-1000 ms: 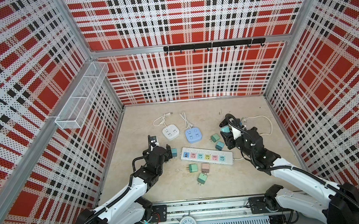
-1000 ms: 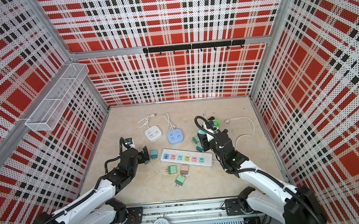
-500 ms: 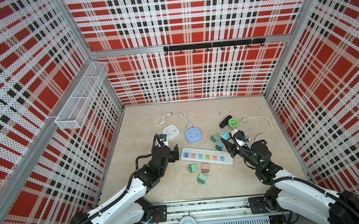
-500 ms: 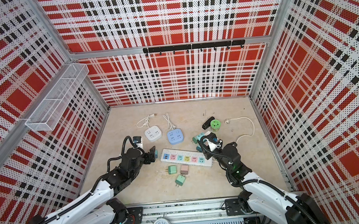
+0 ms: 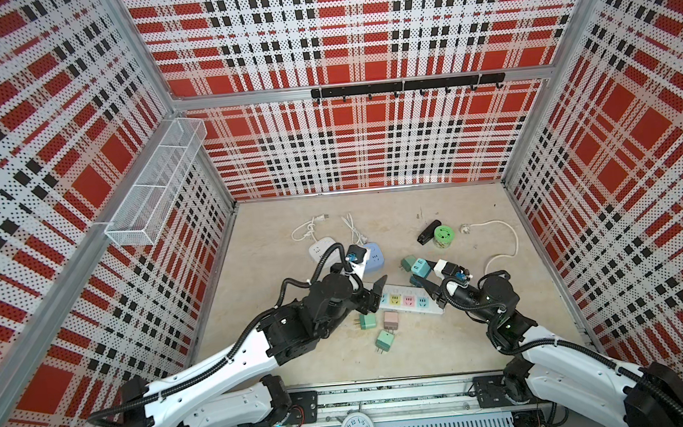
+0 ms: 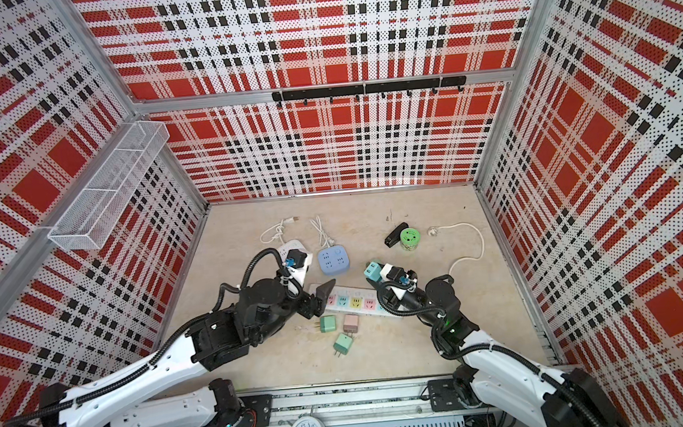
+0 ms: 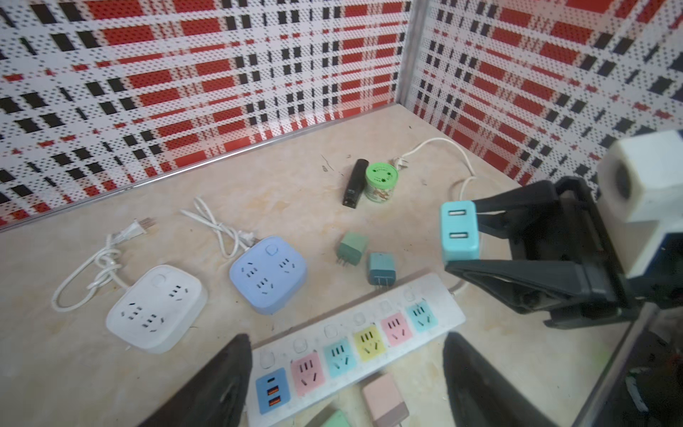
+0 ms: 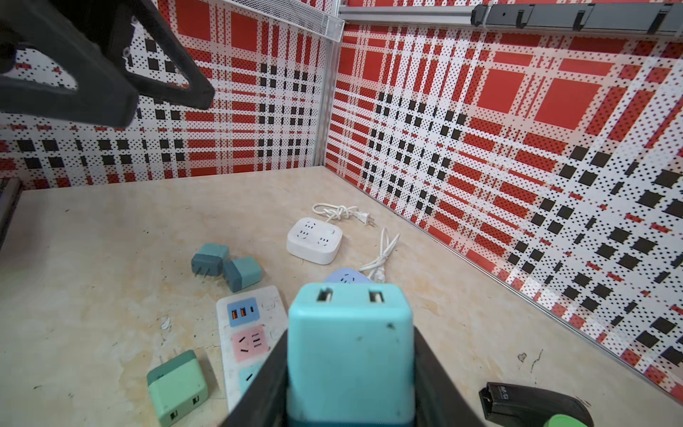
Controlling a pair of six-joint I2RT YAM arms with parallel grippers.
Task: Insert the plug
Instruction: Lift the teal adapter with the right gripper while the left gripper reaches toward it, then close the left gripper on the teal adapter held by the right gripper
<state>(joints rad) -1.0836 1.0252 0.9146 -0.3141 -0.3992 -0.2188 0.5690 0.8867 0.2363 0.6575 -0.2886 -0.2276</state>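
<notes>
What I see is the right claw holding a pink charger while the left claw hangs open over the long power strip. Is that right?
Only the colour is wrong: the charger in the right claw is turquoise, not pink, as the right wrist view shows. The left claw does hang open over the long power strip.

The USB charger plug (image 8: 350,344) in my black right claw (image 7: 461,236) is turquoise. The power strip (image 7: 364,342) is white with blue, pink, teal and yellow sockets. I see a pale blue cube socket (image 7: 268,275) and a white cube socket (image 7: 157,307). The walls (image 5: 359,34) are red, white and black plaid; the counter (image 5: 466,338) is mottled beige.
</notes>
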